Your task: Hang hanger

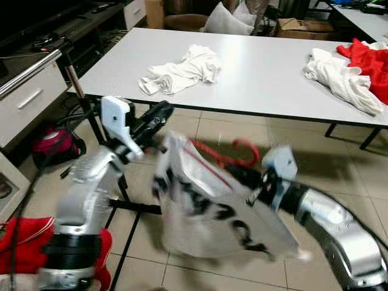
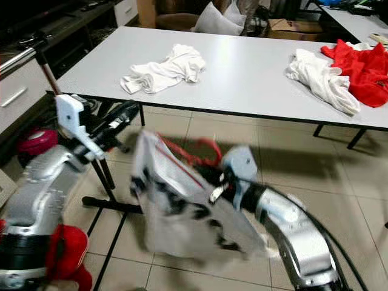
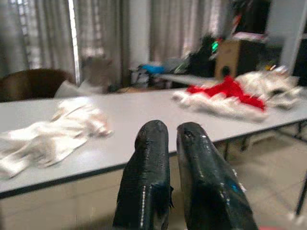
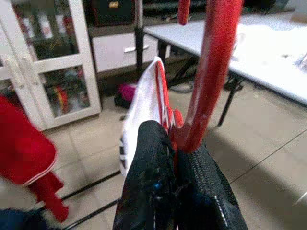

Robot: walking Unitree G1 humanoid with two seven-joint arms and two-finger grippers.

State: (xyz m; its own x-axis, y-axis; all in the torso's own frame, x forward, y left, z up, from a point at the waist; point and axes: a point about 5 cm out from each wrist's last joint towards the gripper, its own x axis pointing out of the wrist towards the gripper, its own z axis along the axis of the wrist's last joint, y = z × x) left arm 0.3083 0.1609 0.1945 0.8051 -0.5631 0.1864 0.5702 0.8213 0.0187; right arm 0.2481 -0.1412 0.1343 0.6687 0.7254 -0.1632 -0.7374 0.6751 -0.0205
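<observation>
A red hanger (image 1: 225, 159) carries a white shirt with black print (image 1: 212, 209), blurred, hanging low over the tiled floor in front of the table. My right gripper (image 1: 241, 177) is shut on the hanger's red neck (image 4: 211, 72), just above the shirt's collar (image 4: 146, 91). My left gripper (image 1: 159, 116) is raised to the left of the shirt, with its black fingers (image 3: 146, 182) shut and holding nothing. A garment rack's silver rail (image 1: 29, 71) and dark pole (image 1: 74, 80) stand at the far left.
A white table (image 1: 260, 73) spans the back, with a white garment (image 1: 179, 71) on its left and white (image 1: 339, 79) and red clothes (image 1: 371, 65) on its right. The rack's black base (image 1: 136, 207) lies on the floor. A red garment (image 1: 24, 242) hangs bottom left.
</observation>
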